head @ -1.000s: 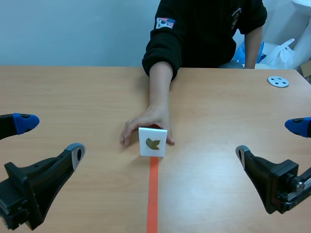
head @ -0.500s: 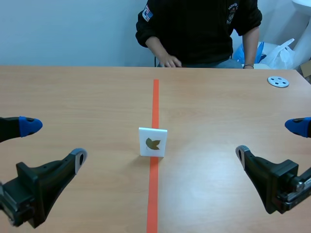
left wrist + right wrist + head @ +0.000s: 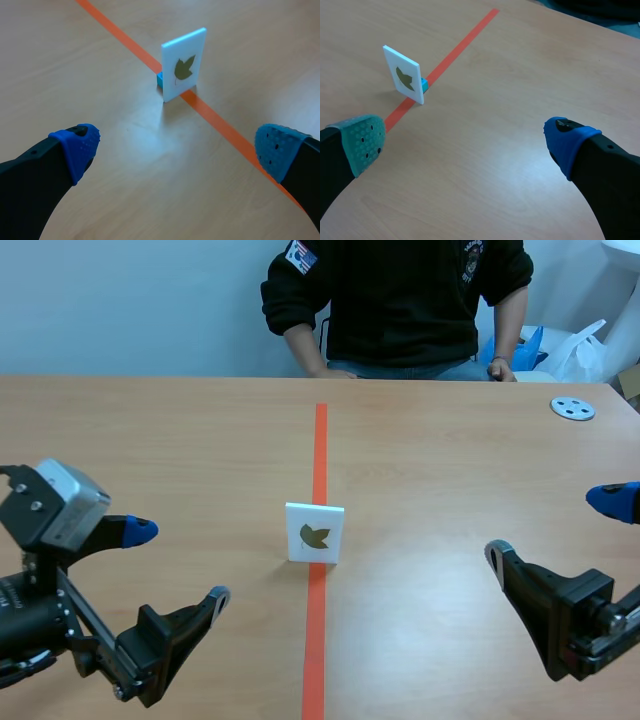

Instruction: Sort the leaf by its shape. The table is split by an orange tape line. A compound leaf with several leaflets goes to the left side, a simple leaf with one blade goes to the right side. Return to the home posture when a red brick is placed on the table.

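Observation:
A white card (image 3: 315,533) stands upright on the orange tape line, showing a single olive-green lobed leaf (image 3: 315,536). A small blue stand (image 3: 160,79) holds it from behind. The same card (image 3: 183,70) lies well ahead of my left gripper (image 3: 175,147), which is open and holds nothing. In the scene view the left gripper (image 3: 178,565) sits low, left of the card. My right gripper (image 3: 465,135) is open too, with the card (image 3: 403,75) ahead and off to its left side. The right gripper (image 3: 555,530) stays low at the table's right.
A person in a black top sits across the table, hands (image 3: 335,371) at the far edge. A small grey disc (image 3: 572,408) lies at the far right. White and blue plastic bags (image 3: 570,348) sit behind the table.
The person's hand left the card and drew back to the far edge. My left arm rose and swung inward toward the card. The right arm kept still.

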`<move>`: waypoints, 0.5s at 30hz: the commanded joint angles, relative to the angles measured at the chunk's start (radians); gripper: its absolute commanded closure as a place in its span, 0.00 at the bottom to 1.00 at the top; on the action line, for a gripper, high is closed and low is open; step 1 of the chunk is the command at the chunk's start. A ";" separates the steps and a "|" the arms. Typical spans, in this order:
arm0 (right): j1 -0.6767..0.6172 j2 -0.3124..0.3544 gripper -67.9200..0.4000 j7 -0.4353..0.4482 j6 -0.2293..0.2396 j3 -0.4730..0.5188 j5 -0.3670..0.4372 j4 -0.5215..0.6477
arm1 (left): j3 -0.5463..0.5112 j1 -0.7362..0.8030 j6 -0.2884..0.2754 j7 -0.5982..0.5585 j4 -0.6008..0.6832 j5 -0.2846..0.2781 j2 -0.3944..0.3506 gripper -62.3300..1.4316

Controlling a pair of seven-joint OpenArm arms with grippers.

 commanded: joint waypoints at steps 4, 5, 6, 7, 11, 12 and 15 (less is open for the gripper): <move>0.012 0.010 0.00 0.015 0.000 0.002 0.007 0.014 | 0.051 -0.126 -0.002 -0.059 -0.113 0.011 0.033 0.00; 0.012 0.010 0.00 0.015 0.000 0.002 0.007 0.014 | 0.066 -0.154 -0.002 -0.060 -0.142 0.011 0.040 0.00; 0.012 0.010 0.00 0.015 0.000 0.002 0.007 0.014 | 0.080 -0.182 0.000 -0.060 -0.172 0.011 0.050 0.00; 0.012 0.010 0.00 0.015 0.000 0.002 0.007 0.014 | 0.093 -0.208 0.001 -0.060 -0.200 0.011 0.058 0.00; 0.012 0.010 0.00 0.016 0.000 0.002 0.007 0.014 | 0.148 -0.303 0.003 -0.104 -0.304 0.036 0.093 0.00; 0.012 0.010 0.00 0.015 0.000 0.002 0.007 0.014 | 0.166 -0.325 0.006 -0.113 -0.330 0.054 0.101 0.00; 0.012 0.010 0.00 0.015 0.000 0.002 0.007 0.014 | 0.221 -0.393 0.014 -0.139 -0.404 0.086 0.124 0.00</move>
